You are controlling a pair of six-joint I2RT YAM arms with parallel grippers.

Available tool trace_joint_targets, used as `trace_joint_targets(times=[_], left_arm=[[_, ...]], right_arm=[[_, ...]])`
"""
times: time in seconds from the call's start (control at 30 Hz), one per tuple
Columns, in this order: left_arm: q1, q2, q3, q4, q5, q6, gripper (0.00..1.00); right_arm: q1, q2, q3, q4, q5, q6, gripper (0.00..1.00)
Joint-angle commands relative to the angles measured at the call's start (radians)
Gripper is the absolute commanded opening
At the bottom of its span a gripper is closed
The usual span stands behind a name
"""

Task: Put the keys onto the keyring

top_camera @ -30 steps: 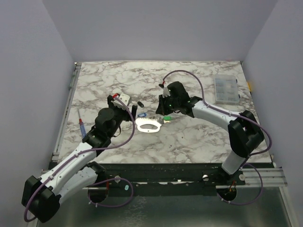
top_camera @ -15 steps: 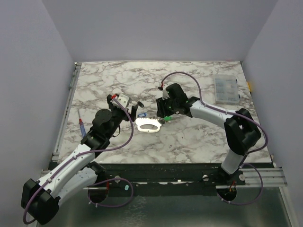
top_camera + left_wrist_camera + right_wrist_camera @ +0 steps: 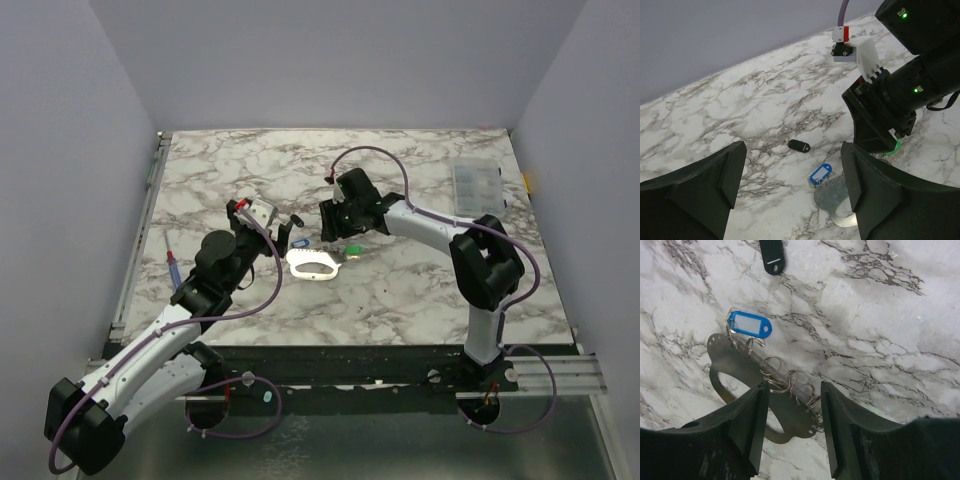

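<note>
Marble surface point(image 3: 420, 290) carries everything. The right hand point(image 3: 795, 390) is the nearer one: it sits low right over the work with its fingers point(image 3: 747, 425) parted and pinching nothing. The left hand point(image 3: 792, 155) stands back at 9 o'clock of the cluster in the top view, spread wide and empty.

A grey oval plate point(image 3: 722, 360) lies flat under the hardware. The keyring point(image 3: 790, 382), a string of thin silvery loops, lies on the plate. Its long axis runs from 10 o'clock to 4 o'clock in the right wrist view and passes straight through the gap between the right fingers.

The blue key point(image 3: 749, 324) lies at 10 o'clock from the right hand, at the far end of that string, with its long axis roughly 9 to 3. The green key point(image 3: 352, 249) lies at 5 o'clock of the right hand in the top view, just beside the plate. A black fob point(image 3: 799, 146) lies apart, beyond the blue key.

Hard to tell:
- Whether the blue key's own small loop is linked into the string or only touching it.
- The lower end of the keyring, which is cut off behind the right finger.
- The green key, which is out of the right wrist view and only a sliver under the right hand in the left wrist view.
- The loops, which are too small to make out from the top.
</note>
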Motion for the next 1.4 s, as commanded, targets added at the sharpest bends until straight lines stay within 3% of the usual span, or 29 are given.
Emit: trace_joint_targets(times=[0.0,0.47,0.8,1.07,1.37], left_arm=[[-0.003,-0.005,-0.012,0.015,0.019,0.013,0.84],[-0.003,0.001,-0.01,0.013,0.025,0.012,0.84],[-0.003,0.003,-0.009,0.014,0.028,0.011,0.83],[-0.002,0.0,-0.01,0.012,0.028,0.012,0.83],[-0.002,-0.001,-0.008,0.011,0.033,0.012,0.83]], right_arm=[[0.009,0.039,0.026,-0.097,0.041,0.053,0.53],[0.039,-0.078,-0.224,0.08,-0.111,0.099,0.48],[0.039,-0.183,-0.204,0.068,0.069,0.145,0.54],[0.038,-0.086,-0.122,-0.043,0.145,0.166,0.48],[0.039,-0.054,-0.094,-0.068,0.21,0.077,0.45]])
